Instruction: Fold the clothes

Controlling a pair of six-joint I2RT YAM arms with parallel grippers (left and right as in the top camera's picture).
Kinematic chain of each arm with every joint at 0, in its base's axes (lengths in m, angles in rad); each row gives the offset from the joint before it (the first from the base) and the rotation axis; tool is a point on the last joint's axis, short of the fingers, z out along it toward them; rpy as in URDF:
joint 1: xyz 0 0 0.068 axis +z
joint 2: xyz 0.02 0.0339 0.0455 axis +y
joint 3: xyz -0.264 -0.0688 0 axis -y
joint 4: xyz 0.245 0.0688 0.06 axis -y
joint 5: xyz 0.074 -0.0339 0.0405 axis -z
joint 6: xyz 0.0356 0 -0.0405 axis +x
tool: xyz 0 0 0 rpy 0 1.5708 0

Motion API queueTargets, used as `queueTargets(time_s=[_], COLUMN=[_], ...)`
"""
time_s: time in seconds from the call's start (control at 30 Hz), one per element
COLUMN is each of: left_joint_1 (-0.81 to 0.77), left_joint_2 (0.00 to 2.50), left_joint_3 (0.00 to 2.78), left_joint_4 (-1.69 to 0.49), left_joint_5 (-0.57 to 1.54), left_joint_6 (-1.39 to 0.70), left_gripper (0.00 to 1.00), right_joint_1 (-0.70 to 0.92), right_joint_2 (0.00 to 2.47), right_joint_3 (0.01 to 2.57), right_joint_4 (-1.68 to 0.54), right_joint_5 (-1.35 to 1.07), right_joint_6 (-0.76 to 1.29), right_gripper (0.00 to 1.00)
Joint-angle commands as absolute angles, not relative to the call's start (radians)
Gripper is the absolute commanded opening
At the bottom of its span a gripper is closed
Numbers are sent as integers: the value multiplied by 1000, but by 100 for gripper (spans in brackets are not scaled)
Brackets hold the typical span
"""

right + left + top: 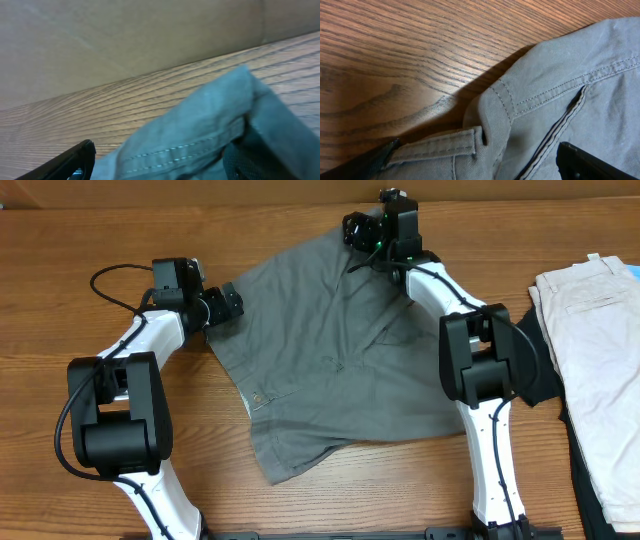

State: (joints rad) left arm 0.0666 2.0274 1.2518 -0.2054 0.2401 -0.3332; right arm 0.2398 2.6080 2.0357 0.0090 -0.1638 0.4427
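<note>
1. The grey shorts (330,360) lay spread and slightly rumpled at the middle of the wooden surface (60,240).
2. The left tool (228,304) sat low at the shorts' 10 o'clock corner. Its fingers (592,162) were spread, with the stitched cloth edge bunched between them, not pinched.
3. The right tool (365,232) was at the shorts' 12 o'clock corner, also spread. Bare wood showed between one finger and the raised cloth, and the other finger was partly hidden by cloth.
4. At the surface's 3 o'clock edge, cream-white shorts (595,350) lay over a black garment (540,370).
</note>
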Motion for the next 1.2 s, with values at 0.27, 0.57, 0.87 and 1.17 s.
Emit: queueTargets(time_s=[0.27,0.57,0.87,1.17], left_joint_1=[58,58,58,58], left_joint_2=[2050,2050,2050,2050], left_joint_3=[1259,1259,1259,1259], left_joint_4=[-209,-209,-210,-210], left_joint_5=[253,253,253,253], left_joint_6=[-310,-310,-310,-310], left_gripper=[100,100,100,100], right_joint_1=[264,261,293,273], right_joint_2=[2632,2635,2675,2677], right_joint_3=[2070,2070,2070,2123], right_joint_4=[19,-9,-14,-83], right_joint_5=[-131,-105,-105,-90], right_joint_6=[469,471,467,468], right_gripper=[40,65,70,8])
